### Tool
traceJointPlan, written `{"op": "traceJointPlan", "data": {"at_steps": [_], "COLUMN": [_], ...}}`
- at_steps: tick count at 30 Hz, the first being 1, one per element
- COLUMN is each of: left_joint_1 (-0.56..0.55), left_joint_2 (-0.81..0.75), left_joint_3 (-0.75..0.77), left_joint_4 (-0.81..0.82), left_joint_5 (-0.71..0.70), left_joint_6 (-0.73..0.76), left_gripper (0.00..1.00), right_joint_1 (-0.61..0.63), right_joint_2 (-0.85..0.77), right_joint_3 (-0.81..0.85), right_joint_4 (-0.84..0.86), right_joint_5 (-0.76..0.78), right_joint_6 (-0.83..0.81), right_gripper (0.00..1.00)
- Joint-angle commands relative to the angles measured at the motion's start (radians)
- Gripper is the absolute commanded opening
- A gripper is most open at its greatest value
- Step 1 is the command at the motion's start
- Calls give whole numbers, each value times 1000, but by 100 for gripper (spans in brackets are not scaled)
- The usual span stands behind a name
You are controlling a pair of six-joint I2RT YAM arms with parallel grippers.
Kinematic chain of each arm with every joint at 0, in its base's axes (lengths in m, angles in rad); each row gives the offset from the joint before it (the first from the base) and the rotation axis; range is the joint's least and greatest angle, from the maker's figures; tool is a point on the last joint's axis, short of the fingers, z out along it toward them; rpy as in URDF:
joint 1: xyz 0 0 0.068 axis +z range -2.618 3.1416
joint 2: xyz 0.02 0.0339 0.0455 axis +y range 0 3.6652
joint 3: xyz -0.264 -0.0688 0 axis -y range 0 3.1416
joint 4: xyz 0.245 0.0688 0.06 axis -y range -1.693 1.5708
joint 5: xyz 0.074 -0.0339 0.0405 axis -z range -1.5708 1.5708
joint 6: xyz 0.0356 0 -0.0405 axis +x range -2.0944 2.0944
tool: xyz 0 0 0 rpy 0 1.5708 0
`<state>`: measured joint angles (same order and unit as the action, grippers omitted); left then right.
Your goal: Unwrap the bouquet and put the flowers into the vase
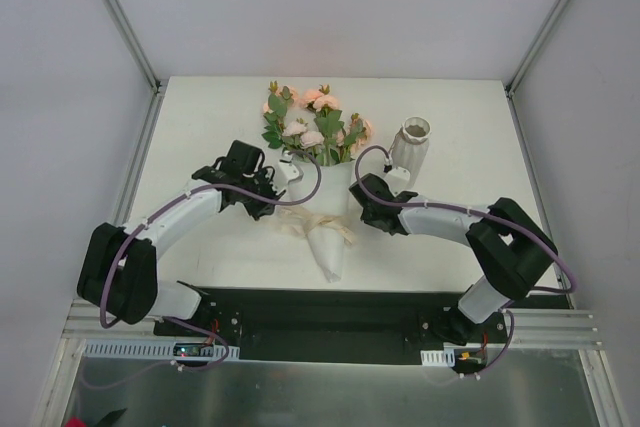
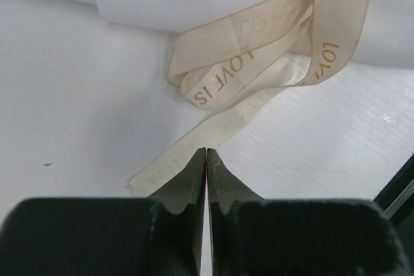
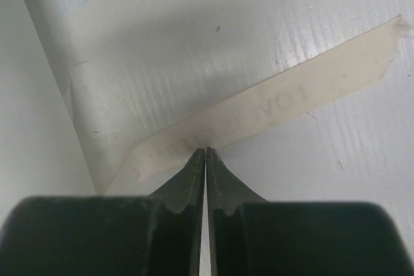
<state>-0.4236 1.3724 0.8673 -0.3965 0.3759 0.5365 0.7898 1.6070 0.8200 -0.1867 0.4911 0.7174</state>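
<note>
Cream ribbon (image 1: pixel 316 227), printed with gold lettering, is tied in a bow round the white paper cone (image 1: pixel 330 252) of the bouquet (image 1: pixel 318 182). The bouquet lies flat at the middle of the bench (image 1: pixel 200 117), with the flowers (image 1: pixel 315 122) toward 12 o'clock and the cone's tip toward 6 o'clock. The vase (image 1: pixel 412 147) stands upright at about 2 o'clock from the bow, apart from the wrapping.

The left claw (image 2: pixel 206 156) sits at 9 o'clock of the bow with its jaws nearly closed, empty, above one ribbon tail. The right claw (image 3: pixel 206 154), at 3 o'clock, is closed, its tips meeting on the other tail.

This looks like the untying step, so unwrapping has barely begun. The next move probably calls for drawing the two tails apart, toward 9 and 3 o'clock, steadily enough that the knot slips without dragging the bouquet into the vase.
</note>
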Motion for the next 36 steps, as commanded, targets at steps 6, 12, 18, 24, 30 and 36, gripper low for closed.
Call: {"op": "traceJointPlan", "data": {"at_steps": [6, 12, 18, 24, 30, 36], "left_joint_1": [6, 3, -4, -24, -33, -44], "left_joint_2": [89, 187, 255, 290, 281, 312], "left_joint_3": [47, 94, 136, 136, 101, 99], "left_joint_4": [-108, -107, -90, -90, -88, -82], "left_joint_5": [86, 103, 106, 123, 126, 117], "left_joint_6": [28, 56, 69, 83, 99, 105], "left_gripper": [69, 77, 76, 64, 59, 51], "right_joint_1": [12, 12, 12, 12, 12, 14], "right_joint_2": [-44, -81, -90, -159, -194, -171], "right_joint_3": [-42, -71, -91, -101, -75, -65], "right_joint_4": [-54, -69, -82, -48, -23, 19], "right_joint_5": [52, 76, 87, 92, 104, 86], "right_joint_6": [33, 39, 53, 22, -10, -27], "right_gripper": [1, 1, 1, 6, 14, 30]}}
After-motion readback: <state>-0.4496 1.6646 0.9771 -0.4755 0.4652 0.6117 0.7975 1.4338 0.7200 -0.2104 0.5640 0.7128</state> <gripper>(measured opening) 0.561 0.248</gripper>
